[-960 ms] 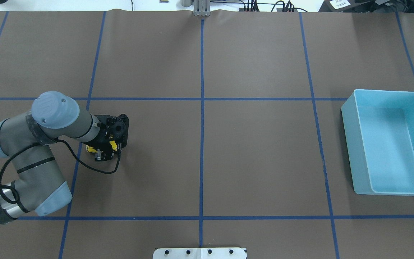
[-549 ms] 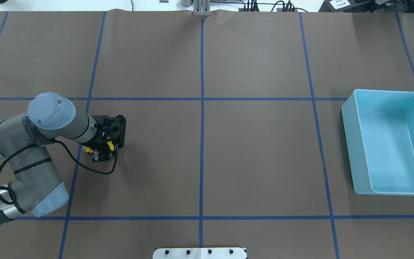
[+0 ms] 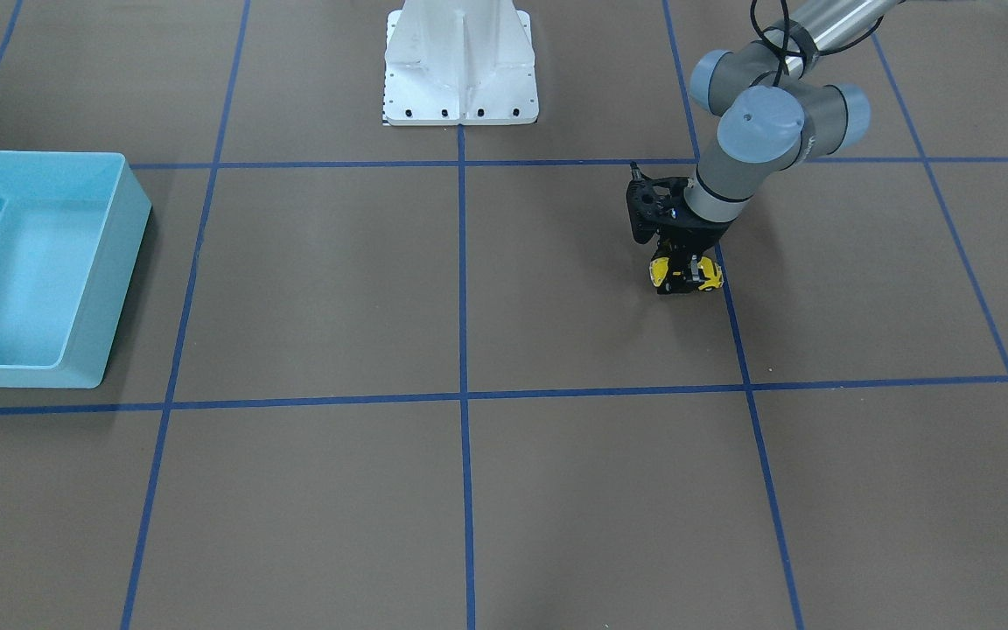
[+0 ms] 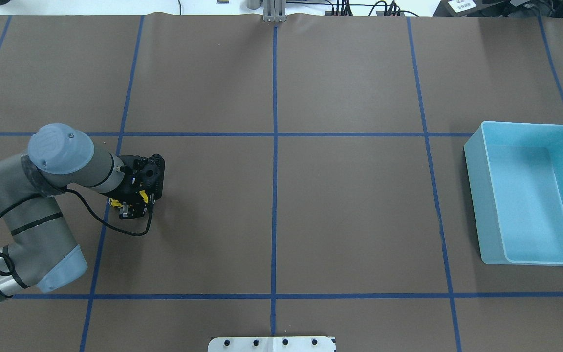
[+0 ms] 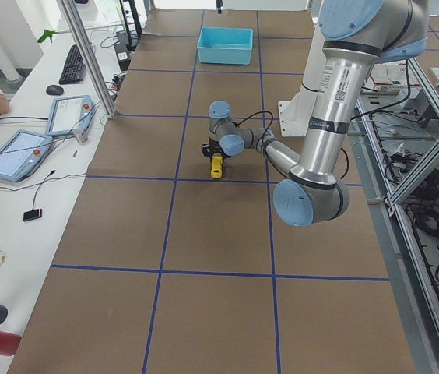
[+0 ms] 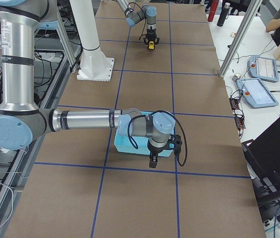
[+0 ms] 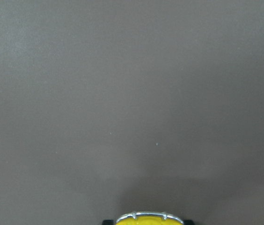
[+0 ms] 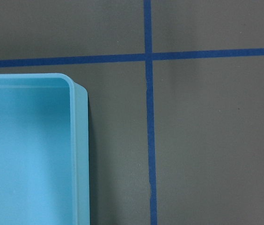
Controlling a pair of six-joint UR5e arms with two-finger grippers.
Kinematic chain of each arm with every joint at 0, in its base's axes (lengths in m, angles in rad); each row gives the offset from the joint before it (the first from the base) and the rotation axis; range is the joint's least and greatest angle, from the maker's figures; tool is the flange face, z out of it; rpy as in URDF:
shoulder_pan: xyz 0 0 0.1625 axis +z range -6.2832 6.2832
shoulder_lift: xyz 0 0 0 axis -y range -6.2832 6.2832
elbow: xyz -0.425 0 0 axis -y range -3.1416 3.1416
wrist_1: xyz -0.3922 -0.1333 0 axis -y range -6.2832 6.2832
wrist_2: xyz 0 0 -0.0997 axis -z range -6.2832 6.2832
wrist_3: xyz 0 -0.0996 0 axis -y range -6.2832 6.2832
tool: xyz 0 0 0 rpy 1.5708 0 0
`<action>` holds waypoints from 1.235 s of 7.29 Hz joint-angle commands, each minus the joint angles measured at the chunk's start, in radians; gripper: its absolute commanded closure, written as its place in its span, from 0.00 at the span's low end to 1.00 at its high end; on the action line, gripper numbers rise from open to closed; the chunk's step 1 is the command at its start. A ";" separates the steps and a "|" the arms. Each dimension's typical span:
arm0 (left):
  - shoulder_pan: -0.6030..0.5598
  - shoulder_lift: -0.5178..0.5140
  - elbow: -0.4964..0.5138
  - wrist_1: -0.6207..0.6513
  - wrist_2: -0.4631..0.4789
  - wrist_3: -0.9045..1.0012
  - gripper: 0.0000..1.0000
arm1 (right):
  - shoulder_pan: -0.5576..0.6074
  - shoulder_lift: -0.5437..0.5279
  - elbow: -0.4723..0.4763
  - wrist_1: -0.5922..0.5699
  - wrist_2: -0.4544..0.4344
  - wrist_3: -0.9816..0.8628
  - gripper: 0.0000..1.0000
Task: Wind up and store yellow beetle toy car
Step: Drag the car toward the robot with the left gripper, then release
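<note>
The yellow beetle toy car (image 3: 707, 276) sits low at the brown table surface between the fingers of my left gripper (image 3: 685, 276), which is shut on it. In the overhead view only bits of the car's yellow (image 4: 142, 196) show under the left gripper (image 4: 131, 205). The car's front edge (image 7: 149, 219) shows at the bottom of the left wrist view. It also shows in the exterior left view (image 5: 216, 166). My right gripper (image 6: 153, 159) hangs by the near corner of the light-blue bin (image 6: 130, 148); I cannot tell whether it is open or shut.
The light-blue bin (image 4: 477, 195) stands empty at the table's right side, far from the car; its rim (image 8: 79, 154) shows in the right wrist view. The white robot base (image 3: 460, 61) stands at the table's near-robot edge. Blue tape lines grid the brown table.
My left gripper has moved leftward along the table with the car in its grip. The bin has not moved.
</note>
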 commanded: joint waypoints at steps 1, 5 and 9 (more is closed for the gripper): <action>-0.001 0.015 0.000 -0.018 -0.001 0.000 0.64 | 0.000 -0.001 0.000 0.000 0.000 0.000 0.00; -0.002 0.038 0.000 -0.046 -0.011 0.000 0.64 | 0.000 -0.001 0.000 0.000 0.000 0.000 0.00; -0.008 0.054 0.000 -0.067 -0.020 0.000 0.64 | 0.000 -0.001 0.000 0.000 0.000 0.000 0.00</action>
